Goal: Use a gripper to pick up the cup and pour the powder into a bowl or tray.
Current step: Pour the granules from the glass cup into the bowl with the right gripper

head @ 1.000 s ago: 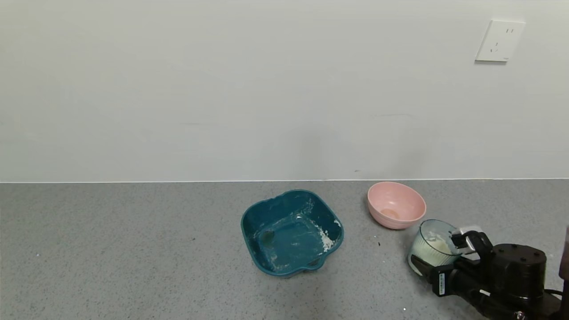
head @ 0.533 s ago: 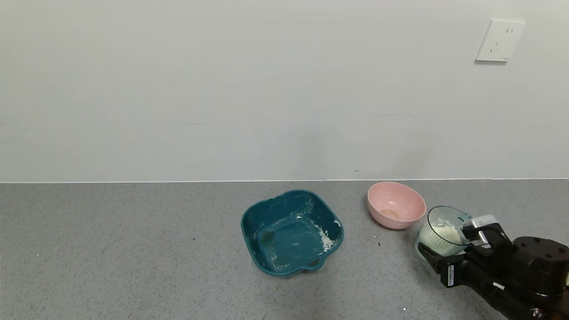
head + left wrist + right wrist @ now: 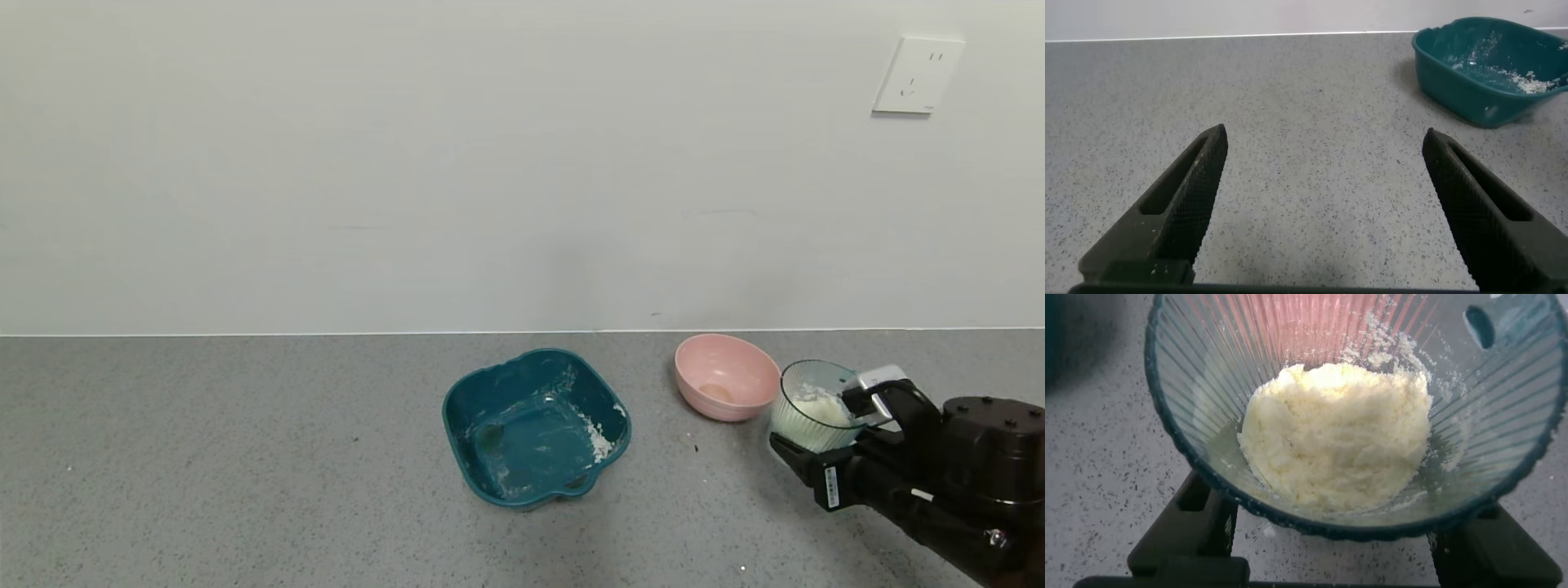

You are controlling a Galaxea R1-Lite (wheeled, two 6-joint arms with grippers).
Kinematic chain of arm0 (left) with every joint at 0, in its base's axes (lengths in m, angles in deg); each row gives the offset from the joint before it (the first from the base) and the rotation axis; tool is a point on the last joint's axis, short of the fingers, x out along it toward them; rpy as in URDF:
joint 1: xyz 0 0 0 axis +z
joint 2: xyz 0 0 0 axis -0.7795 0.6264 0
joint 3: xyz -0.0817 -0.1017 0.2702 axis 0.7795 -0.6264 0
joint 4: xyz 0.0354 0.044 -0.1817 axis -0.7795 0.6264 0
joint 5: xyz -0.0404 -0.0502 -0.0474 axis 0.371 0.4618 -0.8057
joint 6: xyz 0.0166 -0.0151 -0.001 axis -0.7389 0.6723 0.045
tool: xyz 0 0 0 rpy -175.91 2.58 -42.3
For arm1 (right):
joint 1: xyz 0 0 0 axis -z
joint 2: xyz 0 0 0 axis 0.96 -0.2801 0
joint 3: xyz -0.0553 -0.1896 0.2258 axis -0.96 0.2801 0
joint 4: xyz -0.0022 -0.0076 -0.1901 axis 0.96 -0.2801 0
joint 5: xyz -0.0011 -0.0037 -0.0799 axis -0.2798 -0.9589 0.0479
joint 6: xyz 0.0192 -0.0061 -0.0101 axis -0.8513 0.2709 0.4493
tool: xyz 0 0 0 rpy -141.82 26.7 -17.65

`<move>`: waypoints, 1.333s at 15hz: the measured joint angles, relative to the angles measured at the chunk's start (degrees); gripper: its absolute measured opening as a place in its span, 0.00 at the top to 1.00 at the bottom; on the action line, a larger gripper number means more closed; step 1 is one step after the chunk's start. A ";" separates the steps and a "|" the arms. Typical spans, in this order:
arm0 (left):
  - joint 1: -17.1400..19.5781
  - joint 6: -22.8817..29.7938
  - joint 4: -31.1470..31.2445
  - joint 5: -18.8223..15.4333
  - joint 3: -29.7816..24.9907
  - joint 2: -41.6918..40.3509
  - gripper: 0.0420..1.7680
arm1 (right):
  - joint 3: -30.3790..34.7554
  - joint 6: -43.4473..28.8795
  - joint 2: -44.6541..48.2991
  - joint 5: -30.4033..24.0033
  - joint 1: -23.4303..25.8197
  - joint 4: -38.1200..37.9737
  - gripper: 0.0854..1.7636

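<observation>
Pink bowl, wall socket, countertop

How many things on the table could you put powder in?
3. The teal tray sits mid-table, the pink bowl to its right, and the cup with powder farther right, held by the right gripper. Nothing looks hidden.

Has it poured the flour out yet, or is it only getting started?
The pickup looks done: the right gripper holds the cup beside the pink bowl. Most of the powder is in the cup, so no pouring yet. Left to do: carry it over the teal tray and tip it. The left gripper hangs open above the counter.
</observation>
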 joint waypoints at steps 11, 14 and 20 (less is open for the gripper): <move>0.00 0.00 0.00 0.00 0.00 0.00 0.03 | -26.73 5.73 8.80 3.75 -4.46 -32.50 0.27; 0.00 -0.02 0.02 0.00 0.00 0.00 0.03 | -31.34 8.66 6.77 7.22 -6.80 -33.52 0.27; 0.00 -0.02 0.00 0.00 0.00 0.00 0.03 | -40.35 11.70 1.35 11.85 -11.28 -37.35 0.27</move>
